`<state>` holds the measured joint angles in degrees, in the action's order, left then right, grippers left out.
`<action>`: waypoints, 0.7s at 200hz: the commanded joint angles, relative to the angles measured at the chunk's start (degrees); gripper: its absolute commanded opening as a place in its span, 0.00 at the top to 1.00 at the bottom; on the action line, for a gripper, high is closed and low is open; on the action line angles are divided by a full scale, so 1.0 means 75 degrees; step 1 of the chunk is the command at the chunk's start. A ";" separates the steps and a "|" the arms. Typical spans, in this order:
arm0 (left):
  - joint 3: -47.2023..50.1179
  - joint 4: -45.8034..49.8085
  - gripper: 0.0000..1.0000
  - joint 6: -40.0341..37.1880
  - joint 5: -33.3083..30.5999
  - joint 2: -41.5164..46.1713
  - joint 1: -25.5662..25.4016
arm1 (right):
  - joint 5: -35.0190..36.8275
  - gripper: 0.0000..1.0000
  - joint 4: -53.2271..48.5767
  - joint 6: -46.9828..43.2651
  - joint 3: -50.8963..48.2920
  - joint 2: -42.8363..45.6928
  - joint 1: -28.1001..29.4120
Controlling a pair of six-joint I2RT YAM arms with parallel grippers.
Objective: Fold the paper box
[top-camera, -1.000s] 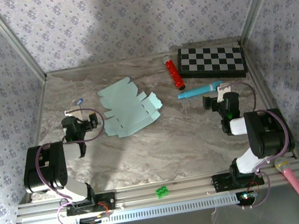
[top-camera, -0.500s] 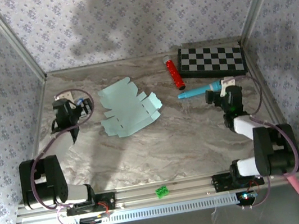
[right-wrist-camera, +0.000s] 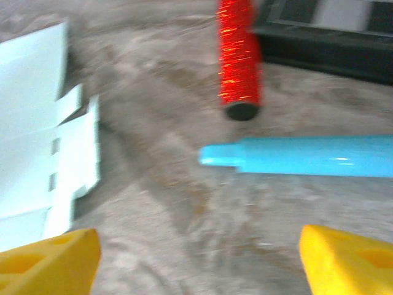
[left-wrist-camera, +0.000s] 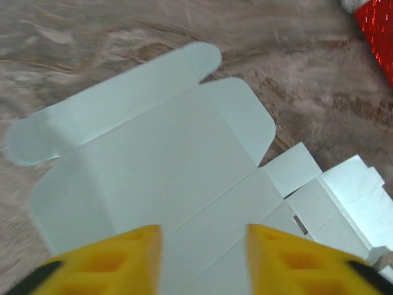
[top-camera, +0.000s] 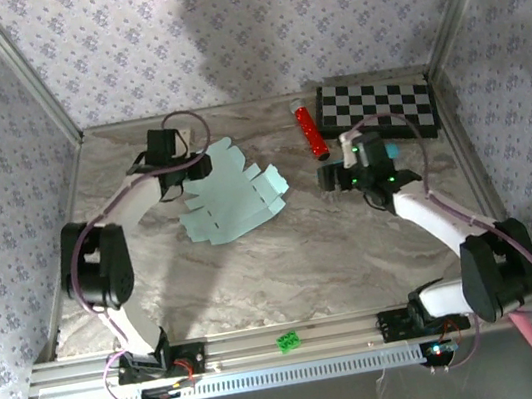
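Observation:
The paper box (top-camera: 235, 192) lies flat on the marble table as a pale mint die-cut sheet with tabs along its right side. My left gripper (top-camera: 196, 164) hovers over the sheet's far left part. In the left wrist view its yellow fingertips (left-wrist-camera: 107, 264) stand apart above the paper box (left-wrist-camera: 166, 160), with nothing between them. My right gripper (top-camera: 333, 177) hangs to the right of the sheet, wide open over bare table. The right wrist view has the sheet's tabbed edge (right-wrist-camera: 43, 135) at the left, ahead of the right gripper (right-wrist-camera: 199, 258).
A teal-blue toy microphone (right-wrist-camera: 307, 157) lies just ahead of the right gripper, with a red glitter cylinder (top-camera: 311, 130) beyond it. A checkerboard (top-camera: 378, 106) sits at the back right. A pink object (top-camera: 523, 319) rests at the near right corner. Papered walls close in three sides.
Both arms have unfolded from near their bases and reached inward. The left gripper now stands over the sheet with its jaws narrower. The right gripper has moved left along the microphone.

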<state>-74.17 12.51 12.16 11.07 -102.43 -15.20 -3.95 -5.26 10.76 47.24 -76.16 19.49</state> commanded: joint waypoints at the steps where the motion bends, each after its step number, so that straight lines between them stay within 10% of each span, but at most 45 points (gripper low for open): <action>1: -0.0952 0.0794 0.71 0.0073 0.0322 -0.0808 0.0023 | -0.0125 0.24 -0.0357 0.0396 0.0603 -0.0504 0.0819; 46: -0.3010 0.1653 1.00 0.0091 0.0247 -0.2652 0.0081 | -0.0380 0.66 -0.0532 0.0802 0.2372 -0.2676 0.2230; 140: -0.3021 0.1940 1.00 0.0484 0.0844 -0.3484 0.0433 | -0.1072 0.92 -0.0307 0.1872 0.4511 -0.5876 0.2779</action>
<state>-98.30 24.64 14.74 15.66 -129.01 -11.53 -10.48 -6.31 21.85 78.87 -117.73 40.56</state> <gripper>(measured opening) 0.044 0.092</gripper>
